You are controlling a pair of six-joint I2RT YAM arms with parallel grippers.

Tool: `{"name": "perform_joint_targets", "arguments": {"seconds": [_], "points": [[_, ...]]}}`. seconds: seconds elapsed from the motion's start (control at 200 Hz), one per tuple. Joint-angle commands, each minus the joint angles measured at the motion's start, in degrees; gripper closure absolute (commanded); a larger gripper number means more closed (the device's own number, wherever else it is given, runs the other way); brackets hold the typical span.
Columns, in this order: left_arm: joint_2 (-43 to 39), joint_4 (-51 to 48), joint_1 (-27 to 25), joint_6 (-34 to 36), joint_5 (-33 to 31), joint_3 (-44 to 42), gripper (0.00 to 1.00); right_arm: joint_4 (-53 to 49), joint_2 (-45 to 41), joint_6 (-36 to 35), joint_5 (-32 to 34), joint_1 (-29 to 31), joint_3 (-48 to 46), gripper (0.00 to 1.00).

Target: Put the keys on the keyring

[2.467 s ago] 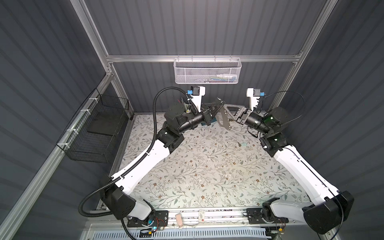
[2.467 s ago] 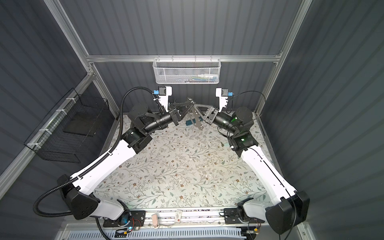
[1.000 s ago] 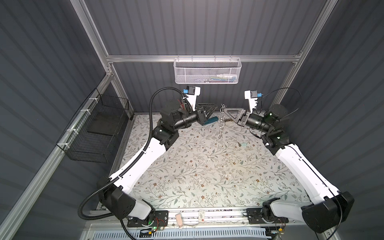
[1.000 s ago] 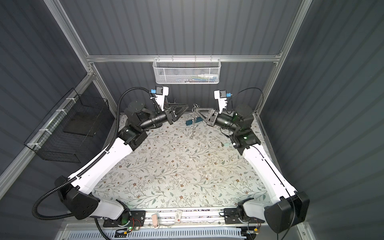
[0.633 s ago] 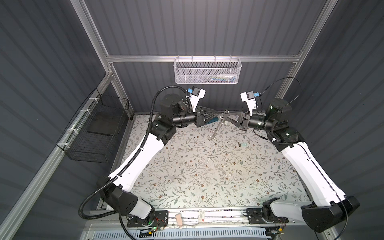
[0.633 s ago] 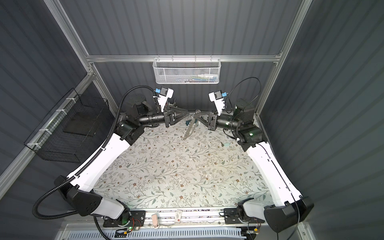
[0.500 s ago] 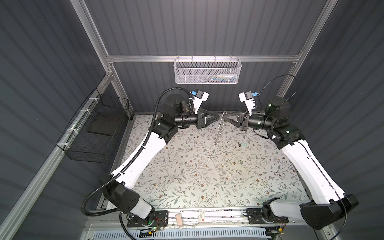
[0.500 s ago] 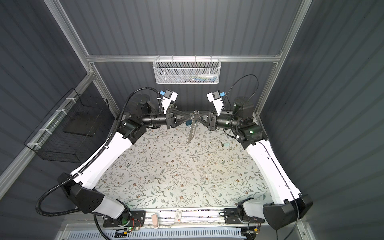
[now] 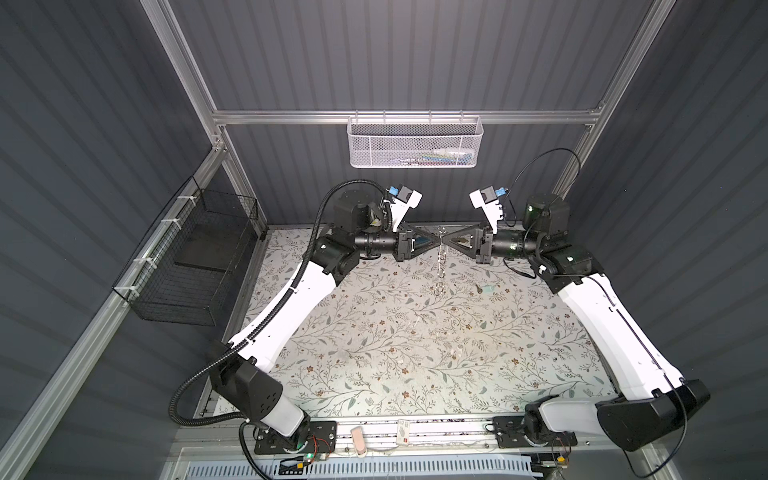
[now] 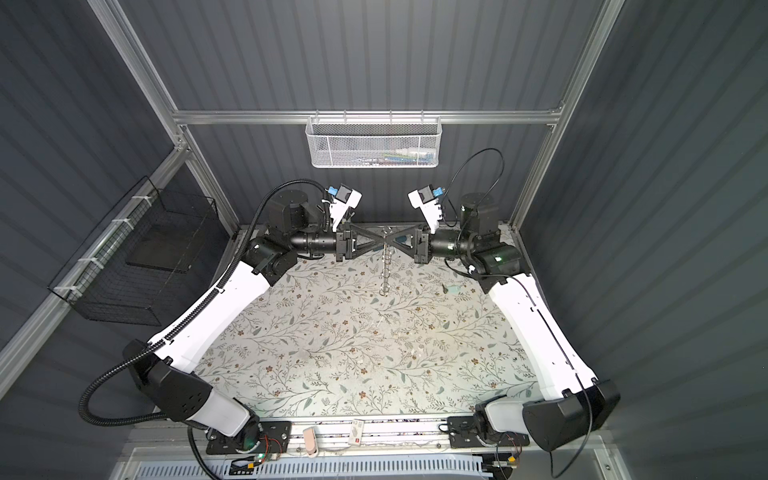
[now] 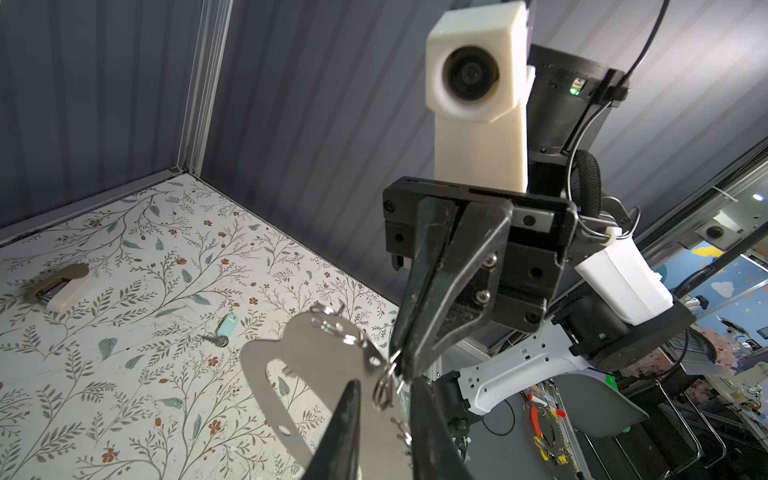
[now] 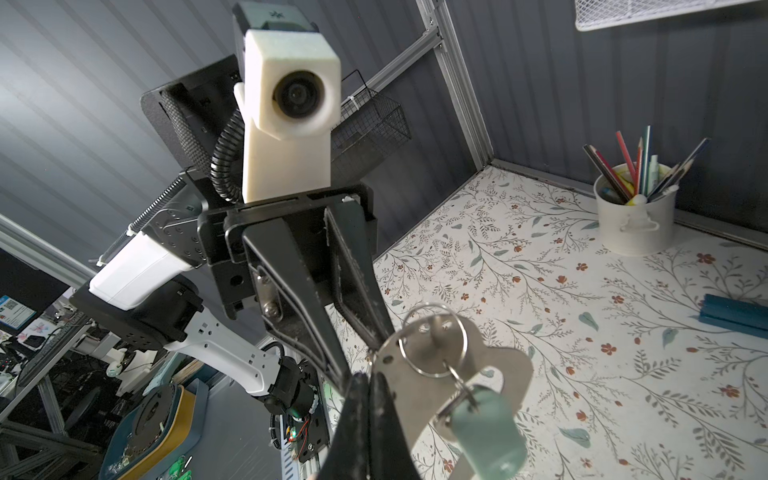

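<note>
Right wrist: pencil cup [image 12: 633,222] beyond keyring [image 12: 510,362]

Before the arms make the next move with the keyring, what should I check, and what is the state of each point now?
1. Right tool shut on the keyring edge: ok.
2. Keyring held clear of the table: ok.
3. Hanging key attached to the keyring: ok.
4. Left tool pinching the small split ring between its fingers: cannot tell.
5. Loose key lying on the table, nothing on it: ok.
</note>
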Motion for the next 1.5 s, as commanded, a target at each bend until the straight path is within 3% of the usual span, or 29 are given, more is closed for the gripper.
{"name": "perform_joint_targets", "arguments": {"seconds": [0.0,0.22,0.395,0.565,0.6,0.68,0.765,0.996,1.496], "points": [[0.8,0.8,0.2,-0.2,1.8,2.1,0.80,0.1,-0.8,-0.7,-1.1,0.4,1.2,1.00],[1.1,1.1,0.2,-0.2,1.8,2.4,0.95,0.1,-0.9,-0.8,-0.9,0.7,1.2,1.00],[0.6,4.0,0.2,-1.9,1.4,0.9,1.00,2.2,-1.6,0.9,-0.3,0.4,-0.6,0.95],[-0.4,10.6,0.2,-6.0,0.4,-2.3,1.00,17.4,-4.3,13.2,-0.5,-1.8,-8.7,0.81],[-0.8,11.8,0.2,-6.8,-0.2,-2.9,1.00,21.9,-5.1,16.5,0.1,-2.4,-10.9,0.74],[-1.4,13.7,0.2,-7.9,-1.3,-4.1,1.00,28.7,-6.6,21.5,1.9,-2.7,-14.8,0.72],[-2.0,16.6,0.2,-9.5,-2.6,-5.5,1.00,35.3,-8.0,26.4,4.7,-2.8,-18.4,0.58],[-3.4,23.2,-0.1,-12.7,-6.5,-8.5,1.00,47.9,-10.0,35.4,12.3,-3.1,-25.5,0.60],[-3.3,25.7,-2.4,-13.4,-10.3,-9.0,1.00,49.4,-6.2,35.8,13.8,0.5,-22.1,0.70]]}}
